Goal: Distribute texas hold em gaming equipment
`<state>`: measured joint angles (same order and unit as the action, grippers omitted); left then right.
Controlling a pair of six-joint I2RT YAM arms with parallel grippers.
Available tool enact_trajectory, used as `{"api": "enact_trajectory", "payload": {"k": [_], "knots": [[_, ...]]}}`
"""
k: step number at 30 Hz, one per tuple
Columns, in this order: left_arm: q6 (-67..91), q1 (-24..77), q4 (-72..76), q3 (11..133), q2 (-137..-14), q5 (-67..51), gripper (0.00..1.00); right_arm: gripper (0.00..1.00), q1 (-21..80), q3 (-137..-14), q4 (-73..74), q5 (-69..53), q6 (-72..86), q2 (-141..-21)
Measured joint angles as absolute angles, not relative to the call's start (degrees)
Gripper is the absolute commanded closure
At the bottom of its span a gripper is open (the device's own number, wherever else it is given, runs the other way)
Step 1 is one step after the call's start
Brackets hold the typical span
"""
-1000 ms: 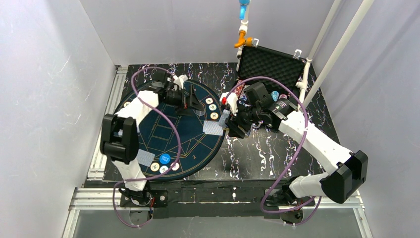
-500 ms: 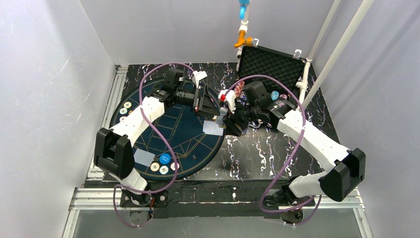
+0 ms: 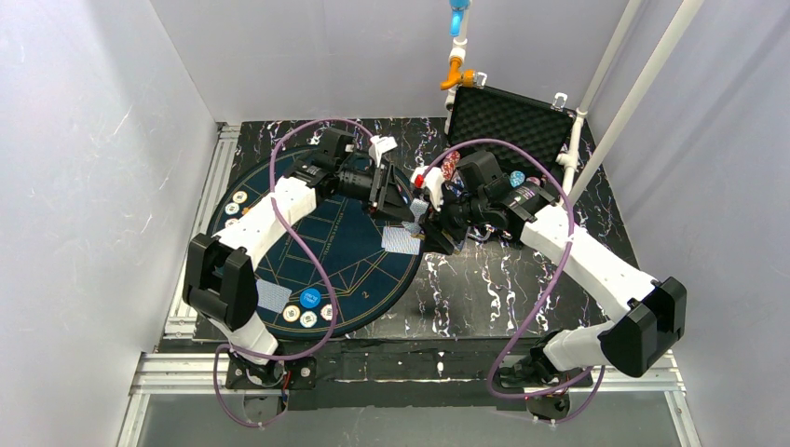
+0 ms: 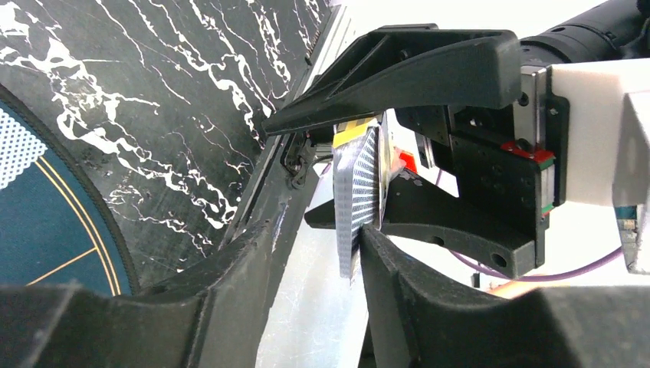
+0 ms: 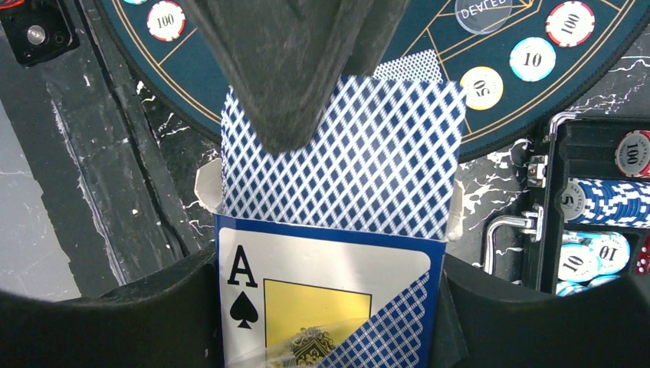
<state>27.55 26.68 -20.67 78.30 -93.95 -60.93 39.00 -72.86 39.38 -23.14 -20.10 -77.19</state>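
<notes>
My right gripper [image 3: 432, 210] [image 5: 329, 318] is shut on a blue card box [image 5: 326, 295] with an ace of spades on its face. Blue-backed playing cards [image 5: 368, 161] [image 4: 356, 192] stick out of the box. My left gripper [image 3: 402, 199] [image 4: 316, 226] straddles those cards. One of its fingers [image 4: 398, 284] touches the card stack and the other stands apart, so the jaws are open. Two cards [image 3: 401, 239] lie on the round blue mat [image 3: 345, 256]. Poker chips [image 5: 533, 57] and a clear dealer disc [image 5: 483, 11] rest on the mat.
The open black case [image 3: 508, 119] stands at the back right, with stacked chips [image 5: 602, 201] inside. A card [image 3: 272, 295], a blue button [image 3: 310, 298] and chips [image 3: 300, 315] lie on the mat's near edge. More chips [image 3: 237, 204] sit at its left edge.
My left arm has swung right from the mat's far side to the box in my right gripper, and its jaws have narrowed around the protruding cards. The right arm has barely moved.
</notes>
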Motion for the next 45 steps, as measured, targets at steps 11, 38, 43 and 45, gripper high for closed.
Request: {"api": "enact_trajectory", "payload": {"k": [11, 38, 43, 45], "knots": [[26.85, 20.4, -21.58, 79.26, -94.19, -62.35, 0.33, 0.99, 39.0, -72.86, 39.7, -22.24, -20.1, -77.21], [37.21, 20.25, -10.5, 72.84, -92.33, -61.95, 1.0, 0.99, 38.83, -72.66, 40.88, -21.06, -19.66, -77.21], [36.16, 16.4, -13.69, 73.12, -92.12, -61.84, 1.0, 0.99, 38.83, -72.58, 40.84, -21.17, -19.73, -77.21], [33.85, 14.11, -18.04, 74.52, -92.14, -60.64, 1.0, 0.99, 38.83, -72.49, 40.75, -21.15, -19.73, -77.17]]}}
